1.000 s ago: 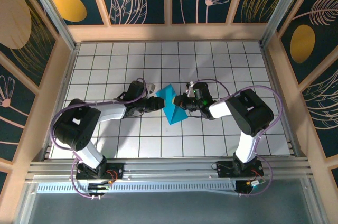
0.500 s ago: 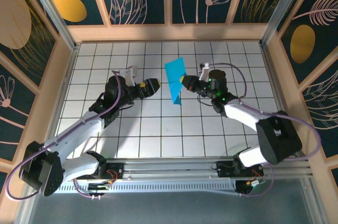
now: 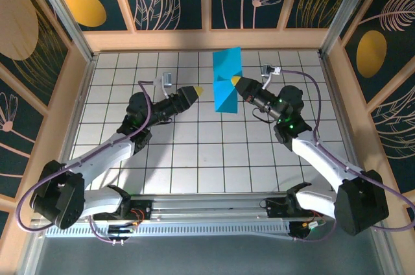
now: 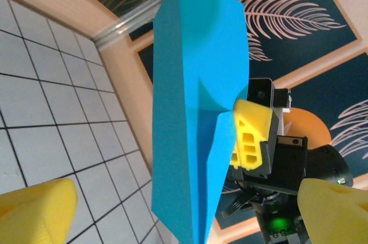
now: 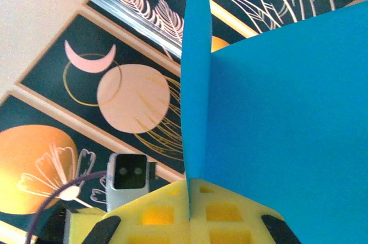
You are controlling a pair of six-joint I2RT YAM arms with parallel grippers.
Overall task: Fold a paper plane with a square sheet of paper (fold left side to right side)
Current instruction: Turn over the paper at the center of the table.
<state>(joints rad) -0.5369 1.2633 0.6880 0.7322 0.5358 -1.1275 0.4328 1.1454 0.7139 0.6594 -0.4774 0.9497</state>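
Note:
The square sheet of paper is a creased cyan-blue paper plane [image 3: 227, 82], raised off the tiled table near the back wall and standing on edge. My right gripper [image 3: 237, 82] is shut on its right side, and the right wrist view shows the fold [image 5: 287, 111] pinched between the yellow fingertips of that gripper [image 5: 190, 189]. My left gripper [image 3: 197, 91] hangs a short way left of the plane, open and holding nothing. In the left wrist view the plane [image 4: 195, 111] stands beyond the wide-apart fingers of the left gripper [image 4: 190, 209], with the right gripper's fingers [image 4: 251, 134] clamped on it.
The white tiled table [image 3: 194, 158] is boxed in by wooden walls with dark floral panels; the back wall [image 3: 207, 38] runs close behind the raised paper. Both arms reach in from the aluminium rail [image 3: 207, 207] at the near edge.
The left gripper let go of the paper and opened wide. The right gripper lifted the plane off the table and carried it toward the back wall; the left arm followed, staying apart.

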